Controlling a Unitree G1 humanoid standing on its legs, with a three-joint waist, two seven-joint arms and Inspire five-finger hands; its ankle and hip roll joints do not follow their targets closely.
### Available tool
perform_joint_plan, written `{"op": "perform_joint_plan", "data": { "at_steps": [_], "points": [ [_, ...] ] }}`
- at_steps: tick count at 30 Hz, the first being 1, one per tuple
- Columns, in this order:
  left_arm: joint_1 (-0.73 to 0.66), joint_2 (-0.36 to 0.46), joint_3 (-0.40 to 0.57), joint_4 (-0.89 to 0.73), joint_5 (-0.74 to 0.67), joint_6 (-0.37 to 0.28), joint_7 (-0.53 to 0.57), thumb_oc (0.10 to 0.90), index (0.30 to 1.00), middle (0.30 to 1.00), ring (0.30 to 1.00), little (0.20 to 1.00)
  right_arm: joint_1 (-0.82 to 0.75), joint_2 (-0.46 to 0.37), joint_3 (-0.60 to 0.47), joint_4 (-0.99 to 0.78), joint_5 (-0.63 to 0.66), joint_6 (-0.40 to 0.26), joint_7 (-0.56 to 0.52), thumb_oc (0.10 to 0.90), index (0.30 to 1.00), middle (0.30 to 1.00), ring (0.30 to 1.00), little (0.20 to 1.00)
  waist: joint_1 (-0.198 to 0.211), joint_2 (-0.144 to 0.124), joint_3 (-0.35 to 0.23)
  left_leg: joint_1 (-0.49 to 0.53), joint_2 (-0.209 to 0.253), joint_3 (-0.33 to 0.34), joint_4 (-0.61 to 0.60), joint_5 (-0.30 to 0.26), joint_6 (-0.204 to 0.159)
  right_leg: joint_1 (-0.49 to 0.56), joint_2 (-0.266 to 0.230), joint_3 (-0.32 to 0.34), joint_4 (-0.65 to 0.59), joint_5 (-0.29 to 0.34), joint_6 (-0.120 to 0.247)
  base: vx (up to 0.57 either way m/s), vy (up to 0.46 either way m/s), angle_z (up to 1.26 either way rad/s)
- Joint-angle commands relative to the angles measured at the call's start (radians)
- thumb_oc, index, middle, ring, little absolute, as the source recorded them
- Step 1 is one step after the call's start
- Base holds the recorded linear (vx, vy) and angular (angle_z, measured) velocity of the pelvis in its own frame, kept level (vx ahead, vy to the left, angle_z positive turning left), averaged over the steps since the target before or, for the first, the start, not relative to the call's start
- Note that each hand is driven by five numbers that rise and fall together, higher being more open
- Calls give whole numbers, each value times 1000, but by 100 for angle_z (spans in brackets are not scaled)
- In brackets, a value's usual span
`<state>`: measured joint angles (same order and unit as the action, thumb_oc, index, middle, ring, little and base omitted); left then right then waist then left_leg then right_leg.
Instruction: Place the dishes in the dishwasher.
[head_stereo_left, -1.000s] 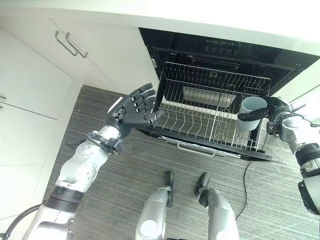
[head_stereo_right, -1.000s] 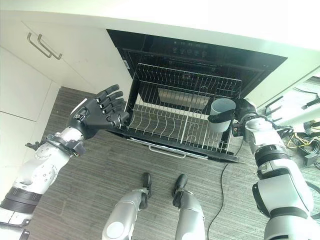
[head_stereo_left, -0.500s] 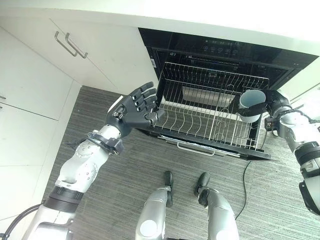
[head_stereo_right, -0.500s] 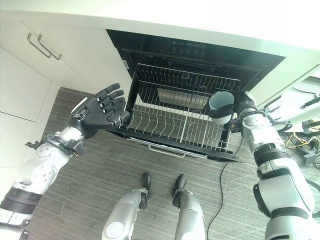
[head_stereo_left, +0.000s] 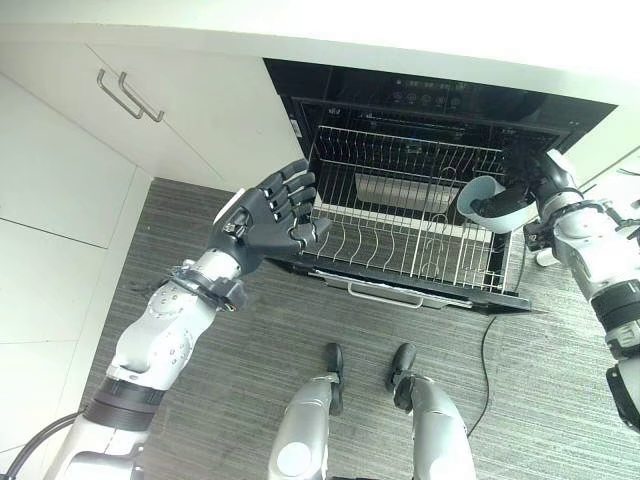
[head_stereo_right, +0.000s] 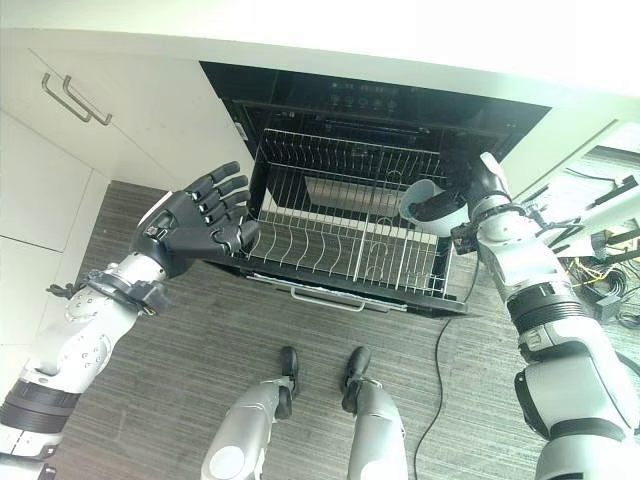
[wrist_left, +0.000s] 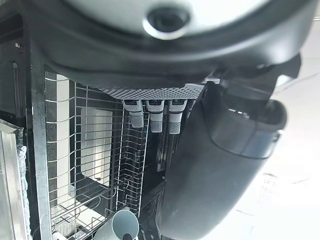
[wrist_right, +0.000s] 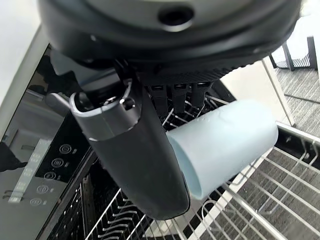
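1. Cup (head_stereo_left: 492, 202), pale blue, is let go by the opened right hand (head_stereo_left: 527, 184), tipped on its side with its mouth toward nine o'clock, at the three o'clock end of the pulled-out wire rack (head_stereo_left: 400, 235).
2. Right wrist view adds what the head views hide: the thumb (wrist_right: 135, 150) stretches straight past the cup's (wrist_right: 225, 145) mouth, over the rack wires (wrist_right: 280, 185).
3. Left hand (head_stereo_left: 265, 215) hovers at the rack's nine o'clock corner, fingers spread and holding nothing.
4. White cabinet doors (head_stereo_left: 150, 110) stand at ten o'clock of the dishwasher (head_stereo_left: 430, 100).
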<state>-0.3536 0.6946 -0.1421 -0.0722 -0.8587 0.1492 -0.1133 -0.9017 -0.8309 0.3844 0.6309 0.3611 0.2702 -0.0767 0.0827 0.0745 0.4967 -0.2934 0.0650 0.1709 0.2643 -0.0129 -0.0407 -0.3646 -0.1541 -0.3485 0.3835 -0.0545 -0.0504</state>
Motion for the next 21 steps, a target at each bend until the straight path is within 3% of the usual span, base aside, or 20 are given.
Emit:
{"op": "perform_joint_plan", "data": {
  "at_steps": [1, 11, 18, 21],
  "points": [
    [20, 58, 81, -135, -16, -121, -2, 800, 900, 900, 900, 900, -16, -45, -41, -80, 0, -55, -60, 800, 900, 900, 900, 900, 7, -34, -98, -2, 76, -40, 36, -121, -75, 93, -66, 99, -84, -58, 197, 0, 0, 0],
    [101, 18, 134, -178, 31, -167, 9, 800, 900, 900, 900, 900, 157, -18, -177, -275, 35, -80, -101, 800, 900, 900, 900, 900, -10, -55, -144, 39, 82, -24, 36, -129, -71, 131, -54, 104, -84, -67, 193, 19, 2, -4],
    [189, -60, 177, -221, 101, -233, 37, 800, 900, 900, 900, 900, 381, 82, -293, -501, 37, -101, -116, 800, 900, 900, 900, 900, -29, -77, -210, 86, 87, -14, 36, -145, -64, 178, -42, 110, -84, -87, 190, 85, 19, -5],
    [218, -103, 192, -240, 144, -257, 59, 800, 900, 900, 900, 900, 484, 165, -340, -602, 37, -107, -115, 800, 900, 900, 900, 900, -43, -88, -248, 107, 90, -9, 36, -155, -62, 200, -35, 114, -84, -98, 189, 82, 22, -11]
  ]
}}
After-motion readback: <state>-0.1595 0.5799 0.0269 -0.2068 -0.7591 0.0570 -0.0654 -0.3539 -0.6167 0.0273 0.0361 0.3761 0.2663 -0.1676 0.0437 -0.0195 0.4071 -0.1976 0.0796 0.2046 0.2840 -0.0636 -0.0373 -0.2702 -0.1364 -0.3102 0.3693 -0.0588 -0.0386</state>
